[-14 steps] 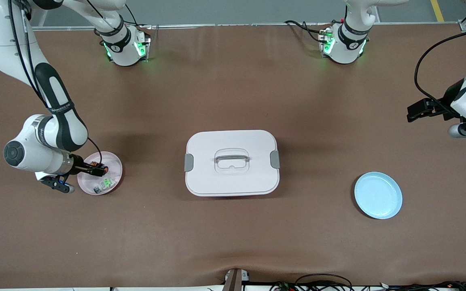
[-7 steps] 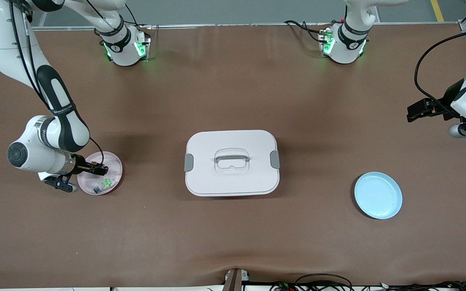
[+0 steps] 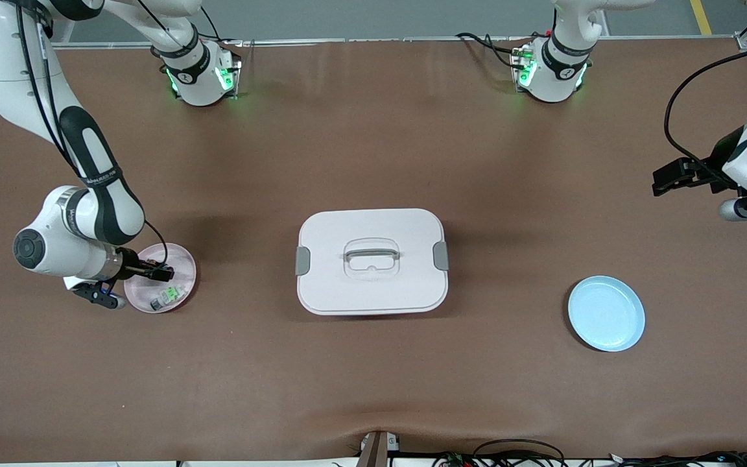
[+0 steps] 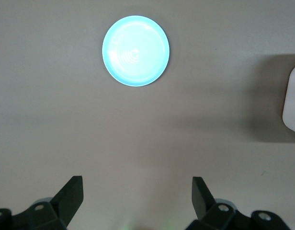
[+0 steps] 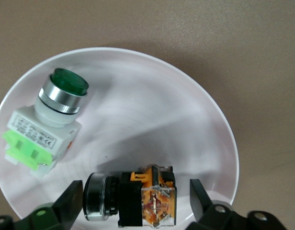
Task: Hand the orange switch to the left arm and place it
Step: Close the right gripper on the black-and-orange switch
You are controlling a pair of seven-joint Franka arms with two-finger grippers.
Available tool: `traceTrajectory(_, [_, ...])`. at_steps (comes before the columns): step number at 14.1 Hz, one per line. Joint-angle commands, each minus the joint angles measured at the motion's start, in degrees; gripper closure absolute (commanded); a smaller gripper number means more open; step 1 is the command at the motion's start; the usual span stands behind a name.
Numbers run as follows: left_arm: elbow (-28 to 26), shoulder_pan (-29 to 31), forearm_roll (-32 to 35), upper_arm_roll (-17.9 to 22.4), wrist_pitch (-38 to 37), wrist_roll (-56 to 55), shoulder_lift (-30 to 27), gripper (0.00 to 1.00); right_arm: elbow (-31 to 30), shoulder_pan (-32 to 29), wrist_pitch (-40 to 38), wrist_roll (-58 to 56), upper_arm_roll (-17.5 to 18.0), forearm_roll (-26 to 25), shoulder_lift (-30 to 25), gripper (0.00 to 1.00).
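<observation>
The right gripper [image 5: 135, 201] is low over the pink plate [image 5: 186, 124], its jaws open on either side of the orange switch [image 5: 130, 199], not closed on it. The switch lies on the plate; the green switch [image 5: 44, 124] lies beside it, outside the jaws. The left gripper [image 4: 137, 199] waits with jaws wide open and empty, over bare table near the blue plate [image 4: 135, 51]. The box [image 3: 371, 261] stands between both plates.

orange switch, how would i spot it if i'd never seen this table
Find the white box mid-table, then the pink plate toward the right arm's end. Two switches lie in it. The orange switch lies on its side between the right tool's open fingers, with an orange-and-clear block; the green switch beside it has a green cap.
</observation>
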Motion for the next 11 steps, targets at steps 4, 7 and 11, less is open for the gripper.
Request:
traceTrajectory(4, [1.3, 0.1, -1.1, 0.2, -0.5, 0.6, 0.5, 0.00, -0.4, 0.1, -0.1, -1.8, 0.1, 2.2, -0.5, 1.00])
traceTrajectory(7, [1.3, 0.1, -1.1, 0.2, -0.5, 0.6, 0.5, 0.00, 0.9, 0.0, -4.5, -1.7, 0.1, 3.5, -1.3, 1.00])
traceTrajectory(11, [1.3, 0.0, -1.1, 0.2, -0.5, 0.6, 0.5, 0.00, 8.2, 0.1, -20.6, -0.9, 0.0, 10.6, -3.0, 1.00])
